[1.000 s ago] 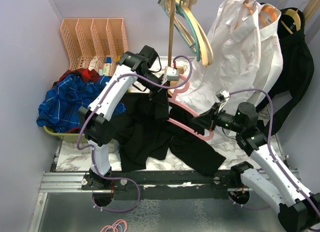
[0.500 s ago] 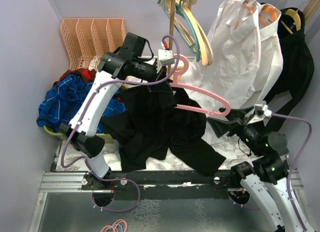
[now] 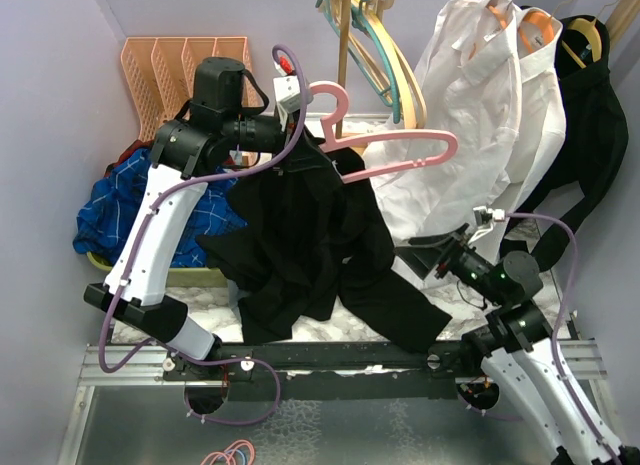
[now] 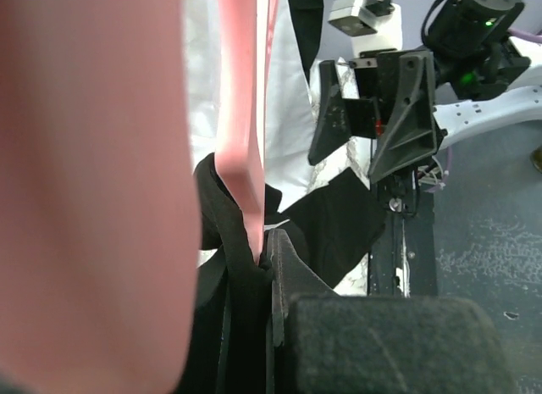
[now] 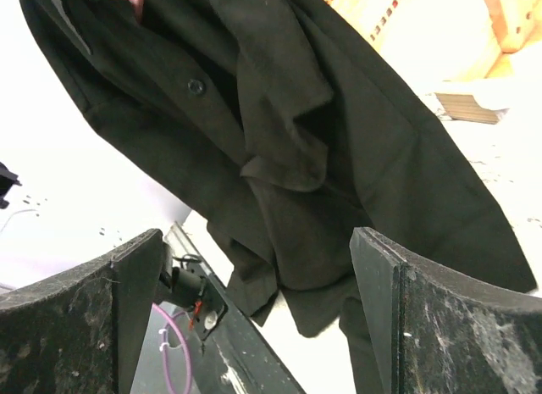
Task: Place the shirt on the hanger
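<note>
The pink hanger [image 3: 400,142] is raised above the table, its hook at the top left and one arm reaching right. My left gripper [image 3: 313,133] is shut on it just below the hook. The left wrist view shows the hanger's bar [image 4: 241,140] pinched at the left gripper [image 4: 262,252] together with black cloth. The black shirt [image 3: 305,235] hangs from the hanger's left part, its lower end lying on the table. My right gripper [image 3: 432,250] stands open and empty at the lower right, apart from the hanger. It faces the hanging shirt [image 5: 296,140] between its fingers [image 5: 449,326].
A white dress shirt [image 3: 480,105] and a dark garment [image 3: 590,135] hang at the back right. Cream and teal hangers [image 3: 378,55] hang by a wooden pole [image 3: 345,65]. An orange rack [image 3: 185,70] and a blue plaid garment [image 3: 130,210] are at the left.
My left arm has lifted the hanger and shirt up. My right gripper has let go of the hanger's right end and opened.
</note>
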### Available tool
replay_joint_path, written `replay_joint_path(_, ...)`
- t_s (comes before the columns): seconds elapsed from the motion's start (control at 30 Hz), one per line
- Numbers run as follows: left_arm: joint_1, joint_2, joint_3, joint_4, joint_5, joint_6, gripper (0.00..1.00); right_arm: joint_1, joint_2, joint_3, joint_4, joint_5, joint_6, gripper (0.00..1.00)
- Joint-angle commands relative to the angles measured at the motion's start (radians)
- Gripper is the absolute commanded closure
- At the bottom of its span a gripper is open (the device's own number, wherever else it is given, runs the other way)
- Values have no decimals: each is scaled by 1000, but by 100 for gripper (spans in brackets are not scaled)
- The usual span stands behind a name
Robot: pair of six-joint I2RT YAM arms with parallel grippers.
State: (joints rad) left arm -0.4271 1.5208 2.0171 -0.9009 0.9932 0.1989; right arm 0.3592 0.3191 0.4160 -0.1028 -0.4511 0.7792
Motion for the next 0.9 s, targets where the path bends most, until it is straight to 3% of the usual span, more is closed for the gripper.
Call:
replay_joint_path(0.0,12,-32,-19,64,89,-47,100,7,151,-19,308,-44,71,9)
replay_joint_path(0.2,23,-42,-20,68,102,-52,100,28,352,-7,505,-37,36,11)
replay_joint_path(0.43,46,-39,-18,89,131,-79,100,168,479,-8,601,96,-20,15)
replay_joint_path(0.63,58,-34,-24,95,153,-90,100,220,554,20,677,162,-18,26)
replay_joint_path(0.77,65,-38,-28,98,157,-93,100,233,614,45,702,156,-23,54)
replay_joint_path(0.87,73,-42,-29,95,156,-89,100,240,637,47,701,161,-26,97)
